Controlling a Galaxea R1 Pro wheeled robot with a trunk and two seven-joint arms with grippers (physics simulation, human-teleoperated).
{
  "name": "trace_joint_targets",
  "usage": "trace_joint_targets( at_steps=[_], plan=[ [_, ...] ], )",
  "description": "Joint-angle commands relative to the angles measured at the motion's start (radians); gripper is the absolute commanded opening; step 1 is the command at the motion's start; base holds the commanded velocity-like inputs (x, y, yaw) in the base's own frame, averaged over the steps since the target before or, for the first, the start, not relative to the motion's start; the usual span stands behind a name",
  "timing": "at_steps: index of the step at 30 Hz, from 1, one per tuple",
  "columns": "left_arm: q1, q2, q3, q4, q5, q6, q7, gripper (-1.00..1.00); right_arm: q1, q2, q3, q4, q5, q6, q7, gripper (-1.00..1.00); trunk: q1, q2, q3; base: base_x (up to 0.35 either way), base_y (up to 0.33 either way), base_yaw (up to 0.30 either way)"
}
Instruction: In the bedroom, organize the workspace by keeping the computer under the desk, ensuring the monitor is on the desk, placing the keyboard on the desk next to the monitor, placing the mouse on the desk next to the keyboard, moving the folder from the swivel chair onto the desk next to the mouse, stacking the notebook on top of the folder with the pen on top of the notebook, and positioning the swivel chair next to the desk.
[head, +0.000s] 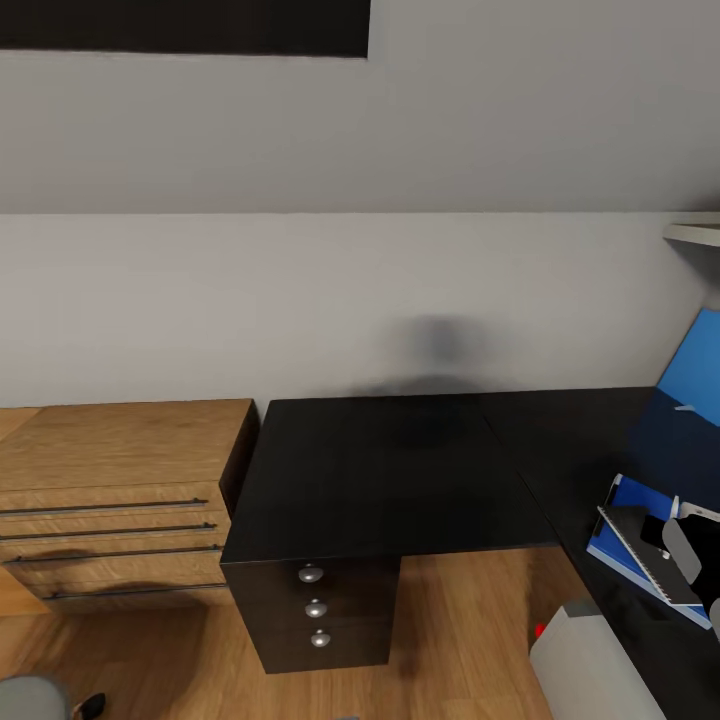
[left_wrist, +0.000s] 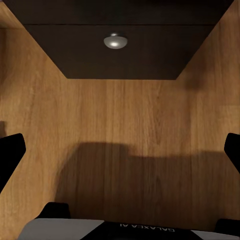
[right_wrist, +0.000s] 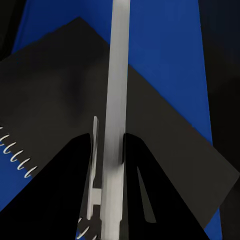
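Pale and thin, the pen (right_wrist: 116, 100), clamped between the two fingers of the right gripper (right_wrist: 107, 136) and hanging lengthwise over the dark cover of the notebook (right_wrist: 60, 90). Beneath that, the bright blue folder (right_wrist: 160, 45), flat on the black desk (head: 380, 470) at its right-hand wing, with the notebook lying askew across it, spiral edge showing. Looks like the last stacking step: pen onto notebook.

Next, probably: lowering until the pen is touching or just above the cover, keeping it level and over the cover's middle, not the blue margin, then parting the fingers gently so that nothing rolls off. Cannot tell from here how close pen and cover are.

Left gripper (left_wrist: 120, 150) idle, fingers wide apart, over the wooden floor (left_wrist: 120, 115) before a desk drawer with a round silver knob (left_wrist: 115, 41).
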Motion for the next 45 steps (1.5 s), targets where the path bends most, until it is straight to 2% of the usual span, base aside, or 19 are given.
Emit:
trace_joint_targets(
  at_steps=[1,10,11,18,27,30,31,35,36,37,38,39,41,42,44,45],
  plan=[
    [-0.001,0.000,-0.002,0.000,0.004,0.002,0.006,1.00,0.000,0.000,0.000,-0.002,-0.012,0.003,-0.004,-1.00,0.000,-0.001,-0.001,0.000,0.000,0.000],
    [-0.001,0.000,-0.003,0.005,0.004,0.002,0.006,1.00,0.000,0.000,0.001,-0.002,-0.012,0.003,-0.004,-1.00,0.000,-0.001,-0.001,0.000,0.000,0.000],
    [-0.001,0.000,-0.003,0.005,0.004,0.002,0.006,1.00,0.000,0.000,0.001,-0.002,-0.011,0.003,-0.004,1.00,0.000,-0.001,-0.001,0.000,0.000,0.000],
    [-0.001,0.000,-0.003,0.005,0.004,0.002,0.006,1.00,0.000,0.001,0.001,-0.002,0.020,0.003,-0.004,1.00,0.000,-0.001,-0.001,0.000,0.000,0.000],
    [-0.001,0.000,-0.003,0.007,0.004,0.002,0.006,1.00,0.000,0.003,0.001,-0.012,0.021,0.002,-0.001,1.00,0.000,-0.001,-0.001,0.000,0.000,0.000],
    [-0.001,0.000,-0.003,0.016,0.004,0.002,0.005,1.00,0.000,0.007,0.000,-0.054,0.020,-0.004,0.005,1.00,0.000,-0.001,-0.001,0.000,0.000,0.000],
    [-0.001,0.000,-0.004,0.017,0.004,0.002,0.005,1.00,0.000,0.015,-0.001,-0.087,0.020,-0.005,0.008,1.00,0.000,-0.001,-0.001,0.000,0.000,0.000],
    [-0.001,0.000,-0.003,0.020,0.004,0.002,0.005,1.00,0.011,0.071,-0.002,-0.254,0.021,0.001,0.016,1.00,0.000,-0.001,-0.001,0.000,0.000,0.000],
    [-0.001,0.000,-0.004,0.021,0.004,0.002,0.005,1.00,0.031,0.093,-0.002,-0.317,0.021,0.008,0.016,1.00,0.000,-0.001,-0.001,0.000,0.000,0.000],
    [-0.001,0.000,-0.004,0.021,0.004,0.002,0.005,1.00,0.075,0.133,-0.001,-0.409,0.021,0.033,0.017,1.00,0.000,-0.001,-0.001,0.000,0.000,0.000],
    [-0.001,0.000,-0.004,0.021,0.004,0.002,0.005,1.00,0.091,0.148,0.001,-0.438,0.022,0.044,0.017,1.00,0.000,-0.001,-0.001,-0.007,0.006,0.000],
    [-0.001,0.000,-0.004,0.021,0.004,0.002,0.005,1.00,0.119,0.179,0.012,-0.490,0.022,0.069,0.017,1.00,0.000,-0.001,-0.001,-0.042,0.037,0.000],
    [-0.001,0.000,-0.004,0.021,0.004,0.002,0.005,1.00,0.155,0.244,0.069,-0.560,0.025,0.111,0.015,1.00,0.000,-0.001,-0.001,-0.138,0.102,0.000],
    [-0.001,0.000,-0.003,0.021,0.004,0.002,0.005,1.00,0.172,0.290,0.141,-0.592,0.034,0.130,0.014,1.00,0.000,-0.001,-0.001,-0.242,0.147,0.000],
    [-0.001,0.000,-0.001,0.022,0.005,0.002,0.005,1.00,0.185,0.321,0.210,-0.619,0.039,0.151,0.013,1.00,0.000,-0.001,-0.001,-0.282,0.132,0.000],
    [-0.001,0.000,0.000,0.022,0.005,0.002,0.005,1.00,0.186,0.325,0.217,-0.628,0.039,0.161,0.014,1.00,0.000,-0.001,-0.001,-0.311,0.091,0.000]
  ],
)
